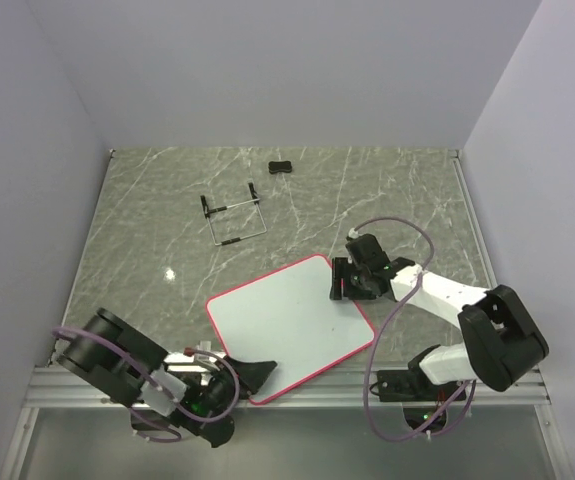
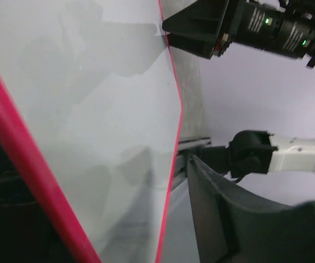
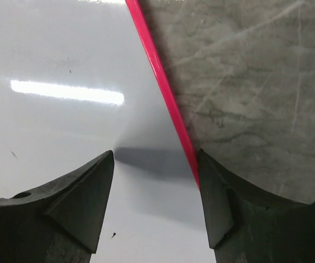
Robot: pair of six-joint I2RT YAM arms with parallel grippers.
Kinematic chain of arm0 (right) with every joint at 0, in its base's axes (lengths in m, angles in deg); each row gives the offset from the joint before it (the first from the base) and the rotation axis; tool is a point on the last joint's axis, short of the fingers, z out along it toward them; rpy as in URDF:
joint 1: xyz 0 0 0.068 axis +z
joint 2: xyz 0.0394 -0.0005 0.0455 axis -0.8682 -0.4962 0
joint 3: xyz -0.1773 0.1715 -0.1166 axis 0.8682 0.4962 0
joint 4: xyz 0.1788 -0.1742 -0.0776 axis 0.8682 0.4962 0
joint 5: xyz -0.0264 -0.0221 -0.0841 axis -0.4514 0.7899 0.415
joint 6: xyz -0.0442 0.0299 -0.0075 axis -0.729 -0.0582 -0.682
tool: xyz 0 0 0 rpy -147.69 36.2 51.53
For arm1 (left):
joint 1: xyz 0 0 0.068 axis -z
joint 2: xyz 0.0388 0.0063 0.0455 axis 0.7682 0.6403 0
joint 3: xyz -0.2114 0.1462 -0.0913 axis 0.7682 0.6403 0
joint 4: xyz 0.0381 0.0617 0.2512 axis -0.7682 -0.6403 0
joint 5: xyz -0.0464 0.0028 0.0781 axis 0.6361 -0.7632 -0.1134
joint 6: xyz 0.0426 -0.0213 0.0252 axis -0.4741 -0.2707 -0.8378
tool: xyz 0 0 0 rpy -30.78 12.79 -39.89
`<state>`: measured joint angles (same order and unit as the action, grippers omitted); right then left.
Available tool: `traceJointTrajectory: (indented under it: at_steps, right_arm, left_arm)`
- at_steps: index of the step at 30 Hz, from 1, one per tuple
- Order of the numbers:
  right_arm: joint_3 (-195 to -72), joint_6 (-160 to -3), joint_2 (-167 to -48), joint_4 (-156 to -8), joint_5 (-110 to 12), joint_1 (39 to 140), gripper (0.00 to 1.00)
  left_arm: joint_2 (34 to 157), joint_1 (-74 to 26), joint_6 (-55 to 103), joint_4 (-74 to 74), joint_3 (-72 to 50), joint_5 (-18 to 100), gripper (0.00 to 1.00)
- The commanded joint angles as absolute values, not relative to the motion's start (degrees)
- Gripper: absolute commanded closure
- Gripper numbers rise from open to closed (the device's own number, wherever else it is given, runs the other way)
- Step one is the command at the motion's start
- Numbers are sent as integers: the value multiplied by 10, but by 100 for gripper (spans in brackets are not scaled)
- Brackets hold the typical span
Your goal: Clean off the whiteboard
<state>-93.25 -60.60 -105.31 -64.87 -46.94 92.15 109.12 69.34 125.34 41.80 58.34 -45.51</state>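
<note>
A robotics lab cell: plain pale-lilac partition walls (image 1: 267,70) box in a grey marble-patterned desk (image 1: 397,190) with an aluminium mounting rail (image 1: 337,395).

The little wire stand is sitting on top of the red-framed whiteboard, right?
No. The wire stand sits on the table itself, apart from the red-framed whiteboard and not touching it, as the top external view shows.
</note>
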Motion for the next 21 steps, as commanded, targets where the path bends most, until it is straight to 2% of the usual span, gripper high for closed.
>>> traceJointTrajectory:
  at_steps: [1,3,5,6,7,8,9,10,12,14,16,17,21]
  right_arm:
    - [-885,-527,-1110,-581,-755,965,32]
    - [-887,-528,-1115,-581,-756,966,32]
    - [-893,-527,-1117,-580,-759,966,32]
    - [-895,-528,-1117,-578,-758,966,32]
    - [-900,-529,-1117,-574,-758,966,32]
    - [-904,-529,-1115,-573,-757,966,33]
    - [-906,-530,-1109,-570,-755,965,33]
    - [-913,-530,-1107,-566,-751,966,33]
    - [-924,-532,-1099,-557,-748,966,33]
    - [-933,-532,-1095,-553,-747,966,33]
    - [-945,-530,-1087,-551,-746,966,35]
    - [-949,-529,-1086,-550,-745,966,36]
    - [-972,-526,-1086,-545,-749,966,40]
  left_arm:
    - [1179,750,1740,521,591,-438,42]
    - [1210,763,1740,573,601,-472,56]
    - [1204,764,1741,559,602,-472,68]
    - [1173,764,1742,538,600,-471,84]
    - [1147,764,1742,463,598,-469,94]
    - [1113,763,1743,410,590,-463,100]
    - [1029,762,1744,346,582,-443,100]
    - [978,753,1743,158,548,-427,100]
    - [839,737,1729,-65,490,-351,100]
    - [785,726,1712,-282,409,-336,100]
    - [741,725,1732,-394,367,-319,100]
    - [733,723,1738,-507,324,-313,100]
    - [715,706,1739,-704,228,-273,100]
